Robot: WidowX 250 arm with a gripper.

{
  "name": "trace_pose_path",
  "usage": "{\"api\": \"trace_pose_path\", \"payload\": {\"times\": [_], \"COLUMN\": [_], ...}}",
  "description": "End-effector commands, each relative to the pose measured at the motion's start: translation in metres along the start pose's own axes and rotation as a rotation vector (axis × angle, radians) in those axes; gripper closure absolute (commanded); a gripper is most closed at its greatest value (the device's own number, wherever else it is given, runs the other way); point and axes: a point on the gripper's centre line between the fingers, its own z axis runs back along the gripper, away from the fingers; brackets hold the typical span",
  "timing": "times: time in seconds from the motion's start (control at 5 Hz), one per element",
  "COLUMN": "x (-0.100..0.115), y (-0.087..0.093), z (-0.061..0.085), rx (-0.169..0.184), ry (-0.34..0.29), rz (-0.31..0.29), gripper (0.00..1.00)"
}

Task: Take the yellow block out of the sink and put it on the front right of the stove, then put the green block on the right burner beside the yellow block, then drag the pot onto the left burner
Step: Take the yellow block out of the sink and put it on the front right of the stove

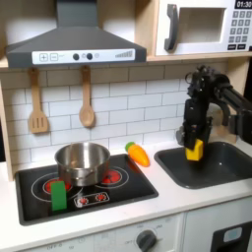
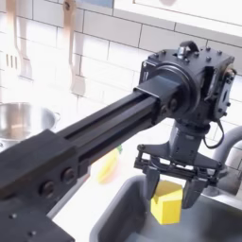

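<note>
Toy kitchen: white tile wall, grey hood, microwave top right in the first exterior view. Counter holds one stove [image 1: 128,193] and one sink [image 1: 232,168]. Two burners: left burner [image 1: 46,183] partly under the green block [image 1: 59,195], which stands at the stove's front left; right burner [image 1: 110,176] partly under the pot [image 1: 83,162]. One orange toy [image 1: 138,154] lies between stove and sink. My gripper [image 1: 194,150] hangs over the sink, fingers [image 2: 196,192] clamped on the one yellow block [image 2: 167,201], lifted above the basin.
</note>
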Motion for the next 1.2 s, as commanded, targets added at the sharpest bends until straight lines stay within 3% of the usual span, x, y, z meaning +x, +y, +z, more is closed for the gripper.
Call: {"api": "trace_pose_path", "payload": {"times": [0.0,0.6,1.0], "x": [0.005,0.001,0.004], "y": [0.027,0.051,0.081], "z": [-0.012,-0.012,-0.013], "rx": [0.056,0.053,0.053], "ry": [0.015,0.012,0.009], "rz": [0.020,0.020,0.048], "gripper": [1.00,1.00,1.00]}}
